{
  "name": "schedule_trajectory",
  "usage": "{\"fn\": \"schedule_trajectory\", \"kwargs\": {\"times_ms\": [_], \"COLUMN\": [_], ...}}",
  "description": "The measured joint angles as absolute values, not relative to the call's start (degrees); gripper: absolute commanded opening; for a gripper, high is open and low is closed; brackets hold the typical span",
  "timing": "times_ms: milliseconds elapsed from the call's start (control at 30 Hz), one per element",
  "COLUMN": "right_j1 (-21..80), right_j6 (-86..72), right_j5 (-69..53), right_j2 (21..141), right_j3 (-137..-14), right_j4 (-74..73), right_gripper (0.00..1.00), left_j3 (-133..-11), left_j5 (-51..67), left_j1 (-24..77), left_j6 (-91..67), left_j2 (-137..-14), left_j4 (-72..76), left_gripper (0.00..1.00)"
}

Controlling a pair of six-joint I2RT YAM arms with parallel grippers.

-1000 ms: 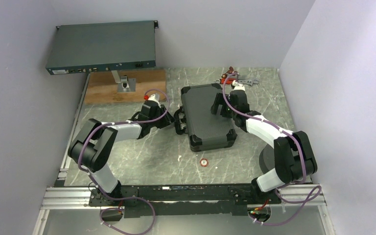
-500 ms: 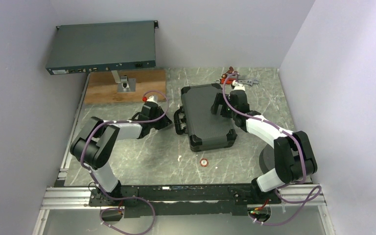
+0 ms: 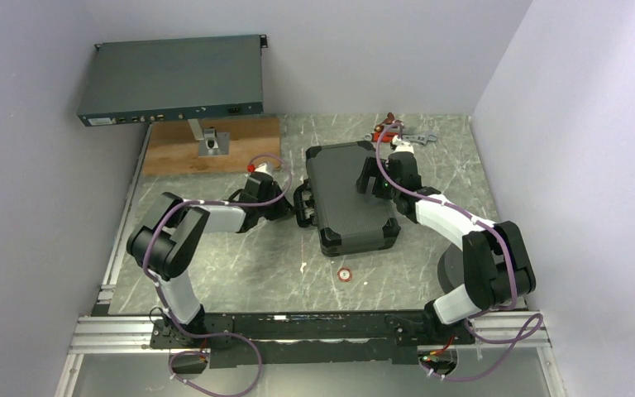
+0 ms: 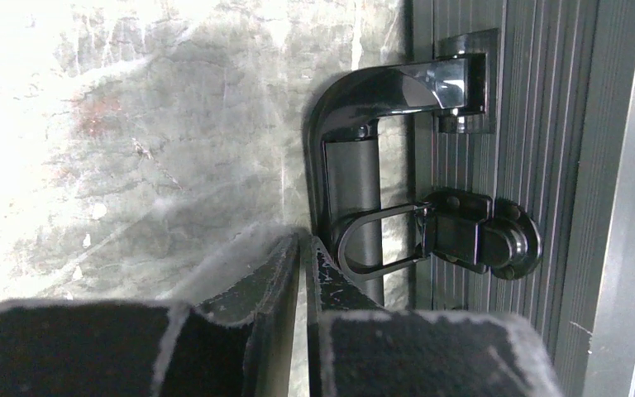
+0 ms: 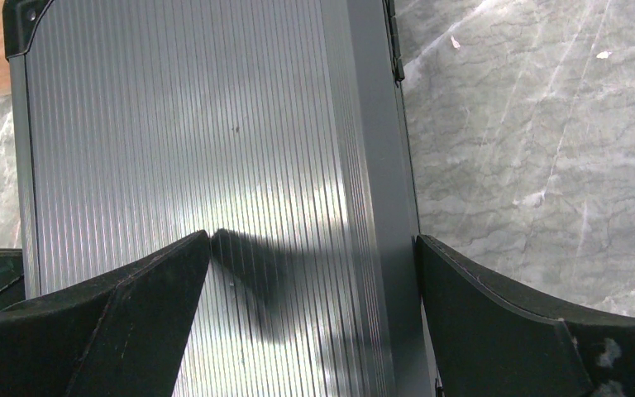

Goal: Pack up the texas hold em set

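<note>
The dark ribbed case (image 3: 349, 197) lies closed on the table. My left gripper (image 3: 288, 205) is shut and empty at the case's left side; in the left wrist view its tips (image 4: 304, 244) sit just beside the black handle (image 4: 355, 132) and a latch with its wire loop (image 4: 473, 238). My right gripper (image 3: 378, 187) is open and rests on the lid near its right edge; the right wrist view shows the ribbed lid (image 5: 198, 149) between the spread fingers (image 5: 153, 277). One poker chip (image 3: 345, 274) lies loose on the table in front of the case.
A wooden board (image 3: 211, 145) with a small metal stand and a rack unit (image 3: 174, 78) are at the back left. A wrench and red tool (image 3: 397, 132) lie behind the case. A dark round object (image 3: 448, 269) sits by the right arm.
My left arm has come down a little at the case's handle side, its elbow shifting slightly inward. The right arm and the case have not moved.
</note>
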State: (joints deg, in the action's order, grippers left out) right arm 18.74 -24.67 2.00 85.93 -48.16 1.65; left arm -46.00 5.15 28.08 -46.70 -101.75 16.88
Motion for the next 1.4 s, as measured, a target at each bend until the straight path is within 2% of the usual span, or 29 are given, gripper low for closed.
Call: {"fn": "schedule_trajectory", "kwargs": {"times_ms": [667,1400], "right_j1": [18.74,18.79], "right_j6": [-24.67,-24.67], "right_j5": [1.96,1.96], "right_j2": [86.19,86.3], "right_j3": [-48.49,-48.58], "right_j4": [1.41,1.34], "right_gripper": [0.95,0.95], "left_j3": [-50.33,-54.08], "left_j5": [-1.21,0.19], "left_j1": [31.88,34.35], "left_j6": [-39.62,-38.3], "left_j2": [-100.36,-99.18], "left_j4": [8.36,9.85], "left_gripper": [0.13,0.11]}}
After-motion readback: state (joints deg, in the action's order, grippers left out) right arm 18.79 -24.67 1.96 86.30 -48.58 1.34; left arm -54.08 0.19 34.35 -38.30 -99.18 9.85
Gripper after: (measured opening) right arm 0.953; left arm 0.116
